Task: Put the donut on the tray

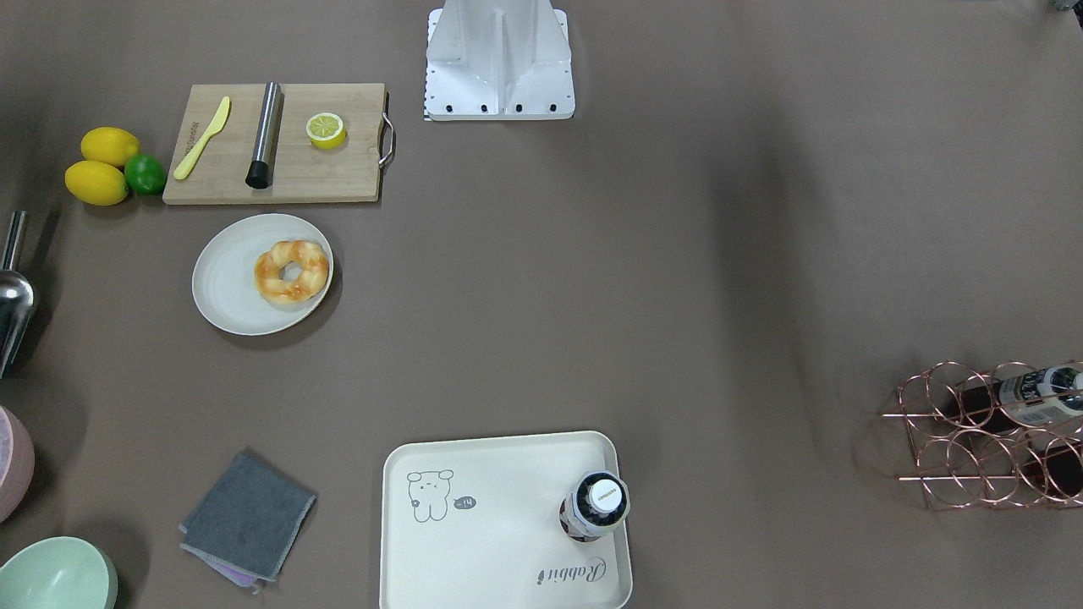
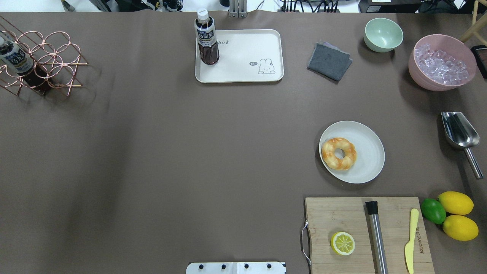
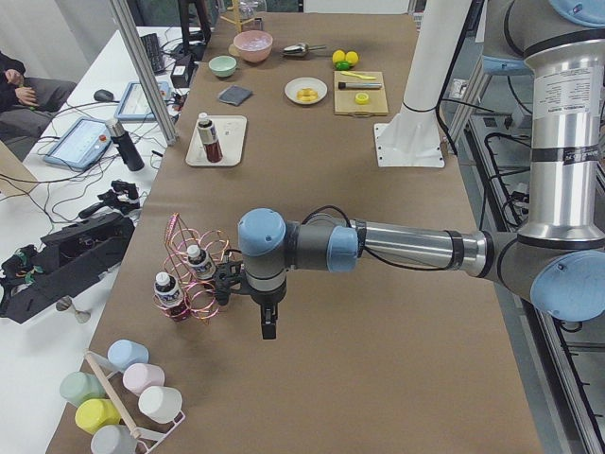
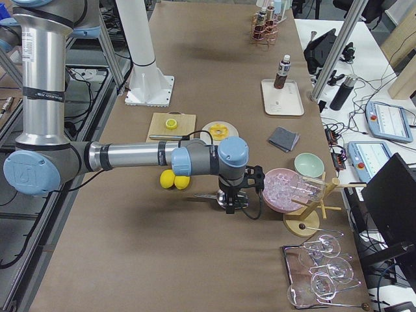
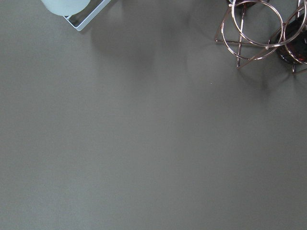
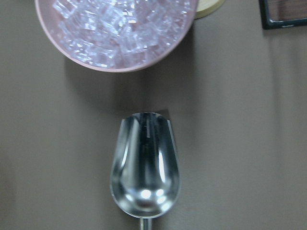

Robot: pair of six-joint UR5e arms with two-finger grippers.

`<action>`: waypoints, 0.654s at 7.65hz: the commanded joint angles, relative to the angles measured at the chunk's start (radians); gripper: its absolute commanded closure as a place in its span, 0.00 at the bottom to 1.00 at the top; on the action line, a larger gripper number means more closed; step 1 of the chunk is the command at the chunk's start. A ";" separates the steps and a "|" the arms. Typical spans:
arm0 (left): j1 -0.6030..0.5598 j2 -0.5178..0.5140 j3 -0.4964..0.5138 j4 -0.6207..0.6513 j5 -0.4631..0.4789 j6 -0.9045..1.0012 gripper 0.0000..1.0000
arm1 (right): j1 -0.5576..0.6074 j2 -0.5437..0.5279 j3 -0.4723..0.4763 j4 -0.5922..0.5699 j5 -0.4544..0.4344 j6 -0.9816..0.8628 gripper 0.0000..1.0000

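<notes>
The donut (image 2: 339, 153) was seen lying flat, hole upward, on the round plate (image 2: 371, 160), on the edge of the plate that faces the middle of the counter (image 2: 152, 152). Being a ring, it offered no long axis to be matched. The tray (image 2: 243, 72) was found well apart from it, at the counter's far edge and toward the robot's left, with a bottle (image 2: 207, 42) standing upright in one corner and the rest of its floor bare.

The right tool (image 4: 231, 207) was held above the metal scoop (image 6: 145, 167), beside the pink bowl of ice (image 2: 441, 62), at the counter's right end. From there the donut lay inward, toward the robot's left and a little nearer its base. The left tool (image 3: 267, 326) was hung at the opposite end, near the copper wire rack (image 3: 194, 274), far from the plate. The right arm was therefore judged the nearer one for the pickup.

Whether either tool was released or clenched could not be told, since both were shown only in the side views.
</notes>
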 commanded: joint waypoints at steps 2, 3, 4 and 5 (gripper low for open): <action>0.000 0.003 0.002 0.000 0.000 0.000 0.02 | -0.240 0.025 0.054 0.295 -0.008 0.533 0.00; 0.002 0.002 0.002 -0.001 0.000 0.000 0.02 | -0.315 0.059 0.054 0.306 -0.021 0.615 0.00; 0.002 0.003 0.002 0.000 0.000 0.000 0.02 | -0.383 0.065 0.054 0.335 -0.075 0.620 0.00; 0.000 0.003 0.002 0.000 0.000 -0.002 0.02 | -0.434 0.067 0.050 0.364 -0.107 0.646 0.00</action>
